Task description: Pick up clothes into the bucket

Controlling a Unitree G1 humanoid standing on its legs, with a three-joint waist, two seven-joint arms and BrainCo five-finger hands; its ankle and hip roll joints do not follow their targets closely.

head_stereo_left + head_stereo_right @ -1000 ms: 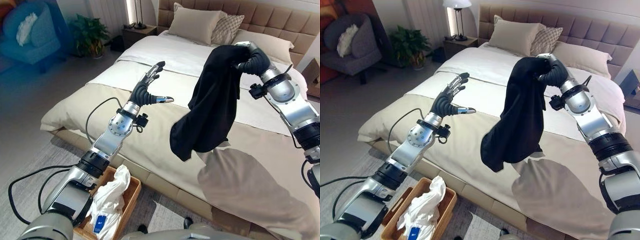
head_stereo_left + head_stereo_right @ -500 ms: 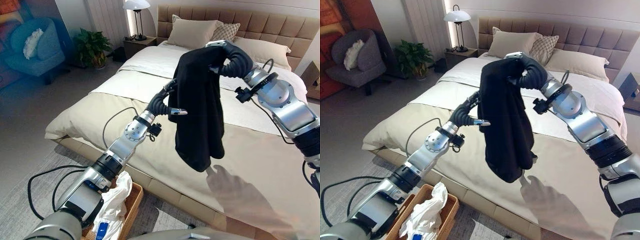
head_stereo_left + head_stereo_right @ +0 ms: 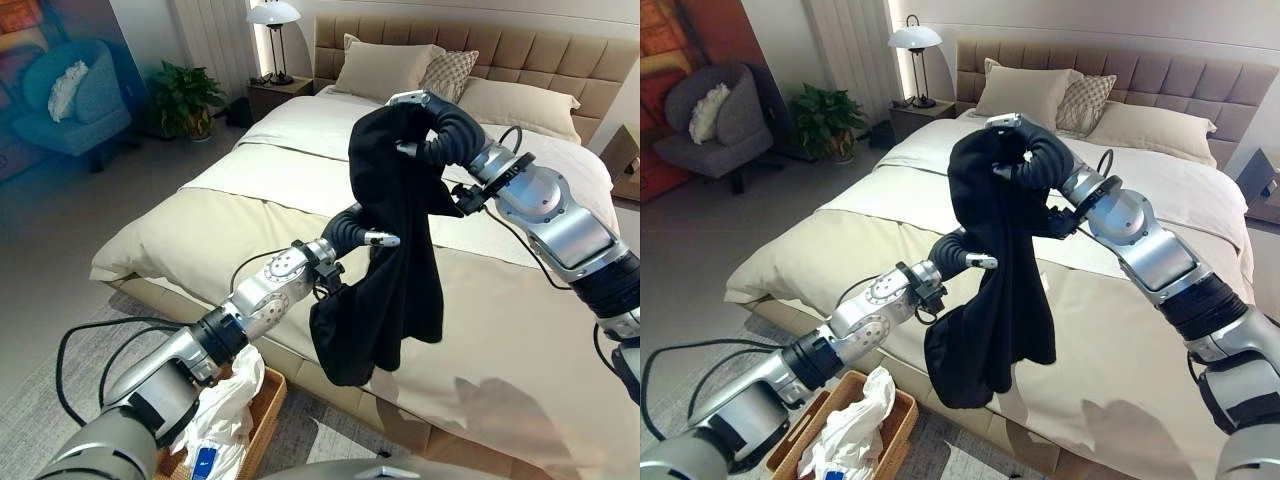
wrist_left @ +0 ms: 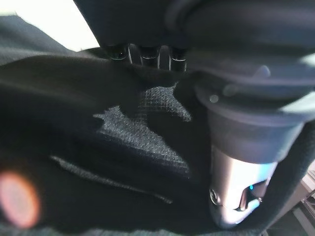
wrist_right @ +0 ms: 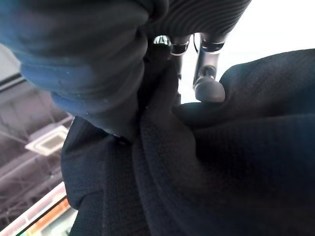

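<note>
From my station the black garment (image 3: 400, 250) reads as matt knit cloth, its coarse weave plain in both wrist views. My right hand (image 3: 425, 125) wears a dark ribbed cover, dull like rubber; its fingers (image 5: 209, 73) are polished metal with dark matt tips. The left hand (image 3: 365, 232) has a smooth silver thumb. Well below the fingers, the basket (image 3: 262, 395) looks like woven wicker, holding crumpled white cloth (image 3: 225, 400). The bed (image 3: 220, 225) carries smooth beige fabric, its headboard (image 3: 520, 55) padded and tufted.
</note>
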